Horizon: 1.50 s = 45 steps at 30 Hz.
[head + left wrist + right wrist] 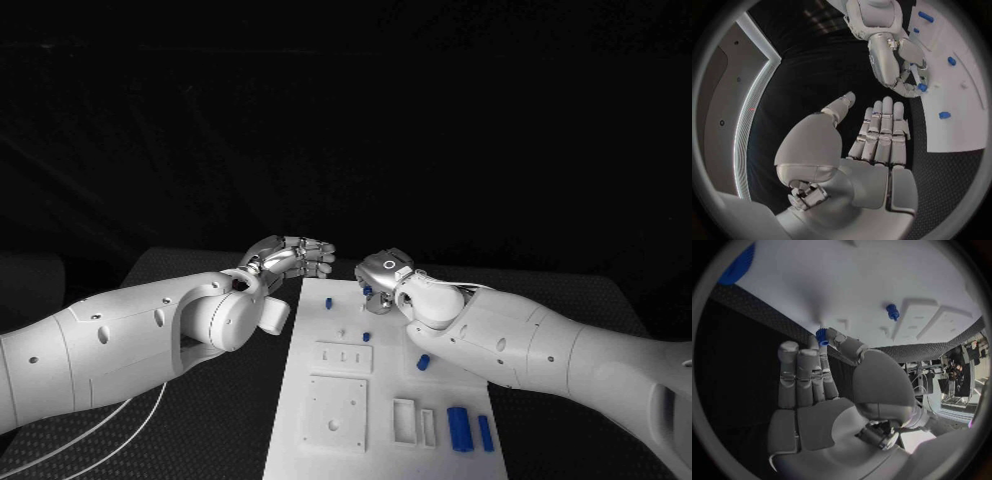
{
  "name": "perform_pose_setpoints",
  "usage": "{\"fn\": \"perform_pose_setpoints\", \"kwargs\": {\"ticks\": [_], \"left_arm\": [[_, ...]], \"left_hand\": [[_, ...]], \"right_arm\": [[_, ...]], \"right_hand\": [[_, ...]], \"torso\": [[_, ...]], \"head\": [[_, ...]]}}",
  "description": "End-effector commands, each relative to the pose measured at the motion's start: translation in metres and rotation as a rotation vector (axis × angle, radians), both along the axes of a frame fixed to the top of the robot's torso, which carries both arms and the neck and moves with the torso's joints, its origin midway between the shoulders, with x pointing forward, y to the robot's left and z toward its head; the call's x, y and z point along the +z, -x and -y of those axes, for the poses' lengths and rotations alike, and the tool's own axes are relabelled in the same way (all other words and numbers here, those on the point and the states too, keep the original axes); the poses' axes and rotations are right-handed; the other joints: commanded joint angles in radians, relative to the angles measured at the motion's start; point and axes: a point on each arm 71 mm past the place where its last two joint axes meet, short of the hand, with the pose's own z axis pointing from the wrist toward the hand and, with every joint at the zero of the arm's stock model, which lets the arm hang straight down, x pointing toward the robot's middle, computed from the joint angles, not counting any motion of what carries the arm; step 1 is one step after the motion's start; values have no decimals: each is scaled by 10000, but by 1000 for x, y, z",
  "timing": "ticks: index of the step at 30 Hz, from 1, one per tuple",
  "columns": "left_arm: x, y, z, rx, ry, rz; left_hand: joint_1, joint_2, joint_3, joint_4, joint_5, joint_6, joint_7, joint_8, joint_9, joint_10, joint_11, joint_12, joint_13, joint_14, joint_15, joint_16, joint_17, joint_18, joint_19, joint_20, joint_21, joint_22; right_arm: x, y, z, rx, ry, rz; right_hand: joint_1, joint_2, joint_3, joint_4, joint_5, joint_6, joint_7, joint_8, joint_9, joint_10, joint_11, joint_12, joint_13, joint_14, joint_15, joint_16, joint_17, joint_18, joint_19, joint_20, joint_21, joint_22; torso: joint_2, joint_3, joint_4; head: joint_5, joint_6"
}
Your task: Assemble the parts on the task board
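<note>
The black worktop point(202, 270) carries the white task board point(382, 400), which runs from the six o'clock edge of the head view up toward the two hands near the centre. On it, two long blue parts point(462, 428) lie at about five o'clock, beside empty rectangular slots. Smaller blue parts dot the board's far half: one at its right edge point(423, 362), one mid-board point(366, 336), and one near the far left corner point(329, 302).

The right hand point(387, 275) sits at the board's far end, at about twelve o'clock from the board's middle. In its wrist view a small blue part point(821, 335) is pinched between thumb tip and a fingertip, just at the board's edge; the other fingers stand straight and close together.

The left hand point(293, 255) hovers off the board's far left corner, holding nothing, its fingers point(882, 130) laid flat side by side.

The step in hand looks like setting the pinched part down where it is. I would keep the pinch light but firm, hold the part upright, steady it before letting go, and keep the left hand away.
</note>
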Motion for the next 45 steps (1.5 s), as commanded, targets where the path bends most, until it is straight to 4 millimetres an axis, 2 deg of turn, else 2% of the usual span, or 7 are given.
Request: {"fn": "perform_pose_setpoints", "kwargs": {"ticks": [1,26,30,35,37,40,45], "left_arm": [[2,1,3,-200,42,98],[4,1,6,-264,46,131],[4,0,6,-250,40,130],[4,0,5,-227,33,131],[4,0,5,-235,34,128],[4,0,5,-238,32,121],[4,0,4,-200,20,116]], "left_hand": [[-72,-7,-3,-65,-53,-36,51,-43,1,-12,57,-46,-17,-5,54,-57,14,167,-44,46,2,193],[-98,-14,16,-86,-55,-39,56,-46,4,-9,60,-57,-18,-2,56,-69,25,167,-47,49,7,195],[-107,-14,18,-87,-56,-41,58,-48,4,-9,61,-60,-18,-2,56,-71,28,166,-47,50,8,195],[-114,-17,22,-91,-56,-43,61,-49,5,-10,63,-63,-19,-1,57,-74,30,166,-48,50,9,195],[-116,-18,24,-94,-56,-45,62,-50,5,-11,64,-65,-19,-1,57,-75,31,167,-49,50,9,195],[-120,-20,27,-97,-57,-47,63,-52,5,-12,65,-67,-20,-1,58,-77,33,167,-49,50,10,195],[-124,-20,35,-106,-57,-53,65,-56,5,-17,68,-73,-21,0,58,-80,37,168,-49,50,12,196]], "right_arm": [[-2,-1,0,2,179,-73],[-6,-5,4,-268,271,-393],[-6,-7,7,-379,192,-455],[-5,-6,5,-311,6,-453],[-5,-6,4,-281,-63,-427],[-4,-5,4,-255,-141,-363],[-3,-4,5,-238,-252,-298]], "right_hand": [[5,35,60,-4,23,51,52,14,7,346,108,26,19,-206,-103,13,-15,642,-67,-38,48,195],[-44,14,118,-9,22,-60,99,-75,-8,250,151,-91,13,-262,-61,-49,-108,642,-162,-2,18,170],[-68,-93,162,1,21,-365,229,-256,-66,-43,271,-291,-43,-316,45,-136,-206,642,-245,47,-56,136],[-112,-556,111,65,12,-1159,560,-690,-235,-1084,629,-423,-302,-321,411,-162,-316,637,-323,137,-153,101],[-127,-776,60,89,17,-1386,587,-801,-281,-1414,731,-445,-399,-348,501,-179,-357,634,-349,164,-189,90],[-139,-974,17,204,18,-1579,584,-873,-305,-1734,792,-401,-510,-392,565,-213,-421,641,-391,202,-259,63],[-83,-1086,-3,269,18,-1654,595,-880,-301,-1831,808,-384,-565,-396,583,-214,-469,642,-396,220,-297,52]], "torso": [[12,1,4],[28,-13,-16],[25,-12,-18],[16,-7,-35],[19,-6,-33],[21,-4,-28],[22,-9,-24]], "head": [[5,21],[6,6],[8,-8],[21,-24],[27,-26],[25,-27],[31,-22]]}}
